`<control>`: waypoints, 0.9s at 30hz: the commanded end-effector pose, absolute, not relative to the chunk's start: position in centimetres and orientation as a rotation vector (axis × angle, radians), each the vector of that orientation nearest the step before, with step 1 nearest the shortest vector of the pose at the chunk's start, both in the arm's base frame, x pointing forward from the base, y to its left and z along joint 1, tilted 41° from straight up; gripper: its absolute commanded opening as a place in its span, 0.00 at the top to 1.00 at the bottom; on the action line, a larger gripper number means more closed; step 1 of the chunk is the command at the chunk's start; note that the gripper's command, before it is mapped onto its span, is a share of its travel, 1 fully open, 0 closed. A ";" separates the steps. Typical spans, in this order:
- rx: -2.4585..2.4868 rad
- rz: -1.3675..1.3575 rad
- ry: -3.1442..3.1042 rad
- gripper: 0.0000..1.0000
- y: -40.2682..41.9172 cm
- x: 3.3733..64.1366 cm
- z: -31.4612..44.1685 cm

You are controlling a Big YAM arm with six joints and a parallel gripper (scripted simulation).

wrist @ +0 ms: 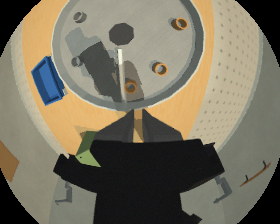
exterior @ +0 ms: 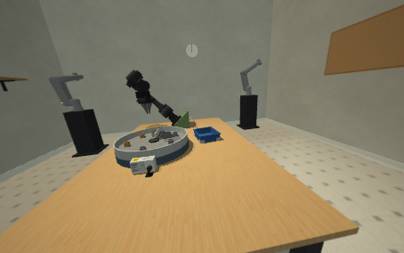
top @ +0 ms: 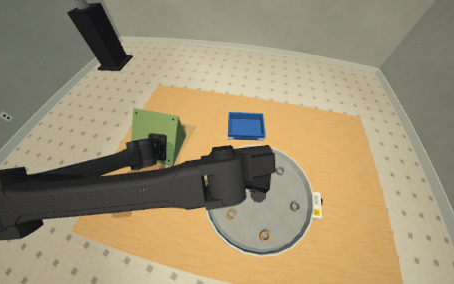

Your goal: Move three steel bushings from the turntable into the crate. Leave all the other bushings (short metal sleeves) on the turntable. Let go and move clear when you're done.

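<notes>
The round grey turntable [top: 302, 175] [exterior: 181, 143] [wrist: 200, 45] carries three grey steel bushings. One steel bushing [top: 291, 205] [exterior: 142, 148] lies on the control box side, another [top: 280, 170] [exterior: 170, 141] [wrist: 80, 17] on the crate side, and a third [exterior: 175, 134] [wrist: 76, 61] is hidden under the arm in the top view. Three copper-coloured bushings lie there too; one [top: 264, 235] [exterior: 126, 143] [wrist: 180, 23] is near the rim. The blue crate [top: 246, 125] [exterior: 206, 134] [wrist: 47, 82] shows nothing inside. My gripper [exterior: 149, 112] [wrist: 138, 112] is nearly shut and empty, high above the turntable's base side.
A green angled bracket [top: 155, 125] [exterior: 182, 120] stands by the arm's base. A white control box [top: 317, 205] [exterior: 143, 165] adjoins the turntable's rim. The dark arm spans part of the turntable in the top view. The turntable's raised rim surrounds the bushings.
</notes>
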State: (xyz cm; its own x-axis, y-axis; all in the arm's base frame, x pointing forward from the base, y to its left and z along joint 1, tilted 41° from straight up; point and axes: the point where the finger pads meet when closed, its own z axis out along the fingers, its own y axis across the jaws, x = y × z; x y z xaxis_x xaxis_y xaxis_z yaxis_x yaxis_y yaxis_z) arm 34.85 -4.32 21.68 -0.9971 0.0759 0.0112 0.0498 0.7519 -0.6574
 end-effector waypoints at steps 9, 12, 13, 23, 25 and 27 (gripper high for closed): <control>-0.102 1.085 -2.920 0.89 -4.4 35.2 22.1; -0.102 1.085 -2.920 0.84 -4.4 35.2 22.1; -0.102 1.085 -2.920 0.84 -4.4 35.2 22.1; -0.102 1.085 -2.920 0.84 -4.4 35.2 22.1; -0.102 1.085 -2.920 0.84 -4.4 35.2 22.1; -0.102 1.085 -2.920 0.84 -4.4 35.2 22.1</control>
